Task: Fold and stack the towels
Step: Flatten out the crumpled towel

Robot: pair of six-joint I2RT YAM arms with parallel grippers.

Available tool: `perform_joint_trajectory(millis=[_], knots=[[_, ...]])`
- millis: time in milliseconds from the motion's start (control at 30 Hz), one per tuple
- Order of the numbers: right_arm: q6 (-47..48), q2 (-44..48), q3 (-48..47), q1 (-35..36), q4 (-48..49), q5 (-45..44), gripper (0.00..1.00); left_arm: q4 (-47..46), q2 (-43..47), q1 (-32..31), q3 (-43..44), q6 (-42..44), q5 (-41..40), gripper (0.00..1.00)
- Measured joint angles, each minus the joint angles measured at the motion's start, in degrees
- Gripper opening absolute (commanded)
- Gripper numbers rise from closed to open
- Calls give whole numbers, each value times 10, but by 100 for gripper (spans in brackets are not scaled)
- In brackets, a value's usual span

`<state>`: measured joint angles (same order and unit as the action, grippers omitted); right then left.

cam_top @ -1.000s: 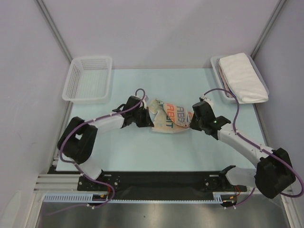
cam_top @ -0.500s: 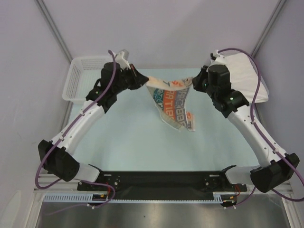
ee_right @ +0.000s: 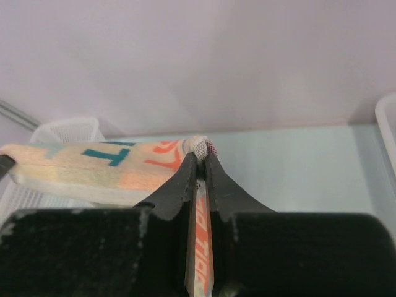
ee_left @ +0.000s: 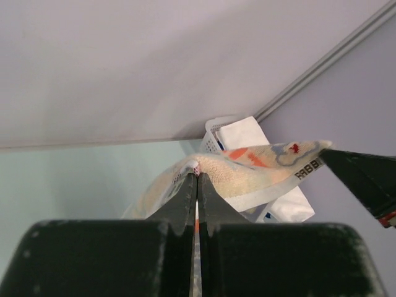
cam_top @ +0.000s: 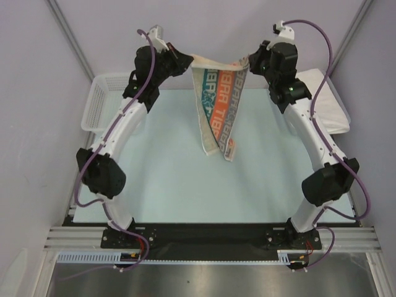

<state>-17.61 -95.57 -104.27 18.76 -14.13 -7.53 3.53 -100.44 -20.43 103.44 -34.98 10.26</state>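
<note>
Well above pale green tabletop (cam_top: 167, 182), hung by opposite top corners: cream rectangular terry towel with colourful lettering (cam_top: 219, 108), pinched tight in left gripper (cam_top: 189, 62) and right gripper (cam_top: 247, 62) alike, probably to let creases drop out before folding.

Cream towel (cam_top: 218, 105) with orange and teal lettering — white mesh basket (cam_top: 102, 110), pale mint table (cam_top: 167, 179).

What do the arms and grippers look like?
The left arm and right arm: white links, bulky black joints, purple cable looped alongside. The left gripper and right gripper: black, two tapered wedge fingers.
</note>
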Motion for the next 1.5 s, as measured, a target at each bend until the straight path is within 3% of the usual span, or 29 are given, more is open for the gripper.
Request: perform_joint_trajectory(millis=[267, 400, 500, 633, 900, 1267, 1367, 1500], knots=[[42, -138, -226, -2, 9, 1, 0, 7, -134, 33, 193, 0, 17, 0], [49, -141, -231, -2, 16, 1, 0, 3, -142, 48, 234, -2, 35, 0], [48, -114, -176, -1, 42, 1, 0, -7, -128, 54, 218, -6, 42, 0], [41, -50, -55, 0, 55, 0, 0, -33, -50, 56, 63, -20, 53, 0], [-31, 170, 294, 35, 46, -3, 0, -52, 129, 38, -290, -57, 71, 0], [-159, 431, 578, 132, -65, -5, 0, -31, 411, -54, -686, -118, 43, 0], [-196, 469, 638, 172, -101, 2, 0, 10, 478, -63, -767, -144, 41, 0], [-243, 526, 695, 227, -144, 4, 0, 60, 554, -70, -810, -167, 45, 0]])
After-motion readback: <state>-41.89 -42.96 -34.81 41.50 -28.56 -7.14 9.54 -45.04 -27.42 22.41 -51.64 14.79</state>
